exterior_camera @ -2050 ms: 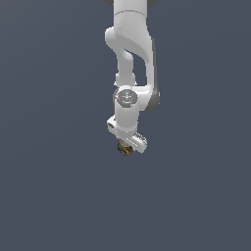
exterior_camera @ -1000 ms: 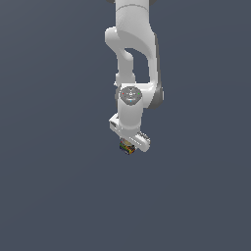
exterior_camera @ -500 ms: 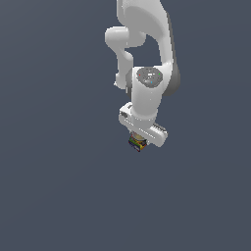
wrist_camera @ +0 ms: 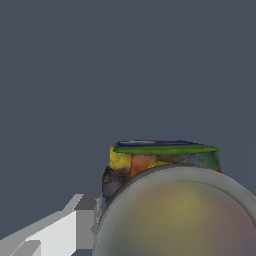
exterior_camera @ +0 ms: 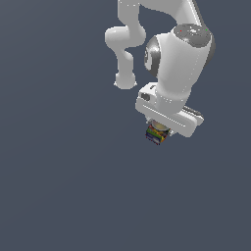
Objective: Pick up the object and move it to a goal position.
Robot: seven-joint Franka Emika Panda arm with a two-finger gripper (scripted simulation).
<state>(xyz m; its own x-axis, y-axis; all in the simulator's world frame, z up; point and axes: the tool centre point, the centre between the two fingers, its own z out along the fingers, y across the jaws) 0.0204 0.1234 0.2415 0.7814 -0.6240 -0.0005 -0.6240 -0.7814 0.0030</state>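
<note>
You've got flat, even sim light w/ no cast shadows. Arm (exterior_camera: 179, 63) shades soft. Wrist view: can top (wrist_camera: 180, 215) blurry up close.

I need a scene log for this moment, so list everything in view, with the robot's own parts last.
can: one, pale cream round top, label banded red, yellow, green and blue; tucked under the arm's hand in the exterior view, filling the near part of the wrist view.
surface: one, plain dark blue-grey, all around.
arm: one, white, reaching down from the upper edge of the exterior view.
fingers: one white finger shows beside the can in the wrist view; fingertips just show below the hand in the exterior view.
</note>
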